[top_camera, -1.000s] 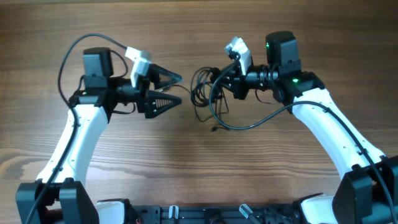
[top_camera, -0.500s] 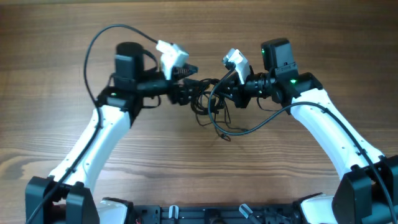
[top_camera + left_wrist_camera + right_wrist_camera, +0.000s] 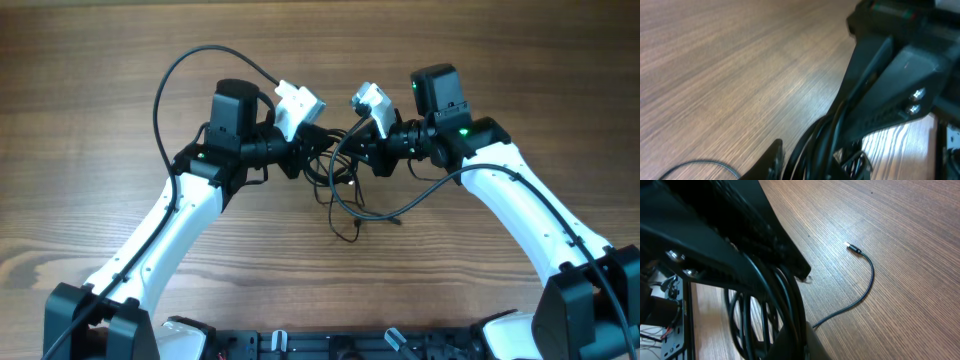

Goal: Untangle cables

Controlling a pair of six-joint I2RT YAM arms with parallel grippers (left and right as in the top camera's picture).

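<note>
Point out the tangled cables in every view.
Overhead: cables just above centre.
Left wrist: cables at bottom centre.
Right wrist: cables at lower left, with one loose end trailing right.
Shared landmark: the wood-grain table.

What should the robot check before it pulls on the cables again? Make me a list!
1. Right gripper shut on the cables: ok.
2. Left gripper pinching a strand: cannot tell; its fingers are in the bundle, but the pinch is hidden.
3. Grippers not bumping each other: ok, a small gap shows from above.
4. Plug end lying free on the table: ok.
5. Cables untangled: not ok, they are bunched between the grippers.
</note>
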